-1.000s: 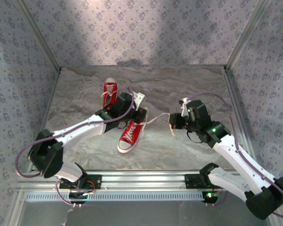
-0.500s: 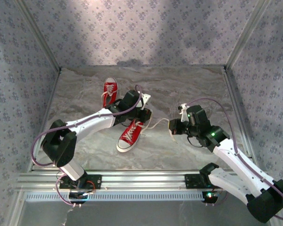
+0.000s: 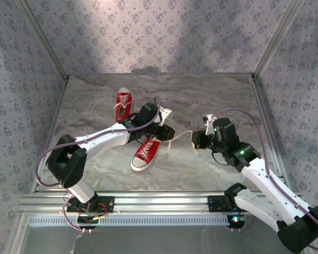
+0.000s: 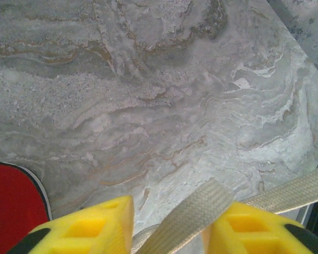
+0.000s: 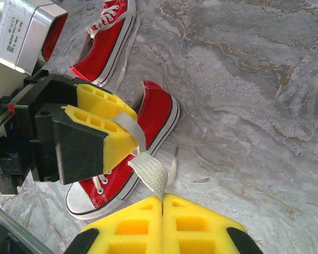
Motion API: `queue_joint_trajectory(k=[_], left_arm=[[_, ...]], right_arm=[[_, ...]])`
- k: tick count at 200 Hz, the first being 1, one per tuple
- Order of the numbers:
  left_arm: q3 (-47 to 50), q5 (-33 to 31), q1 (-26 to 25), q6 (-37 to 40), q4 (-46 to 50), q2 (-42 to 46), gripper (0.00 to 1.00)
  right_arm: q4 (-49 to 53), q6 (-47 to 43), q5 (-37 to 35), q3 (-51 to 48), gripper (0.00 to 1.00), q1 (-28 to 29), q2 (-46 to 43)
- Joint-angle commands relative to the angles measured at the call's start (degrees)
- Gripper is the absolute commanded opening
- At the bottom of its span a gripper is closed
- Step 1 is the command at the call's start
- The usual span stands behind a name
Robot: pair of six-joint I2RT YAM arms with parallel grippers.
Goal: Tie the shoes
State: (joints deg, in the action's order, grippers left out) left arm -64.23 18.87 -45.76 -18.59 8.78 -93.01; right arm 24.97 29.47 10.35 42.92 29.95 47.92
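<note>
Two red shoes with white laces lie on the marble table: the far shoe and the near shoe. A white lace runs from the near shoe toward the right. My right gripper is shut on the end of this lace. My left gripper hovers over the near shoe's heel, its jaws apart. The lace lies loose between its yellow fingers and drapes over one finger. A red shoe edge shows at lower left.
Patterned walls enclose the table on three sides, with metal posts at the corners. An aluminium rail runs along the near edge by the arm bases. Open marble lies to the right and behind the shoes.
My left gripper has opened and let go of the lace, which now lies loose between its fingers. The left arm shifted right over the near shoe. The right gripper stays shut on the lace.
</note>
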Motion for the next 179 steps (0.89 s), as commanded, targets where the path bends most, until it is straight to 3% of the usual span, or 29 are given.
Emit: queue_joint_trajectory(k=[1,39,70,90,112,122,158,179], left_arm=[[-0.5,-0.26,-0.2,-0.07,-0.7,0.92,0.43],[-0.4,0.61,-0.21,0.23,-0.69,0.97,0.56],[1.63,0.4,-0.17,0.13,-1.89,2.63,0.46],[4.13,-0.3,-0.2,0.21,-3.24,5.05,0.46],[7.8,-1.31,-0.03,0.36,-5.37,8.38,0.62],[9.1,-1.47,0.13,0.93,-5.76,9.66,0.64],[12.28,2.49,-1.23,6.51,-7.39,12.17,0.52],[10.9,2.54,-3.34,11.42,-5.6,10.55,0.52]], right_arm=[[-0.68,-0.56,0.36,1.64,0.0,-0.41,-0.59],[0.96,0.36,0.09,2.0,0.0,-0.34,-0.39],[1.54,0.96,-0.42,1.91,0.0,-0.39,-0.38],[2.73,1.65,-1.25,2.63,0.0,-0.47,0.05],[4.41,2.48,-1.06,3.95,0.0,-0.51,1.32],[4.97,2.93,-0.7,4.55,0.0,-0.64,1.89],[6.38,4.66,1.28,6.4,0.0,-0.73,3.5],[7.64,5.39,2.43,7.83,0.0,-0.78,4.49]])
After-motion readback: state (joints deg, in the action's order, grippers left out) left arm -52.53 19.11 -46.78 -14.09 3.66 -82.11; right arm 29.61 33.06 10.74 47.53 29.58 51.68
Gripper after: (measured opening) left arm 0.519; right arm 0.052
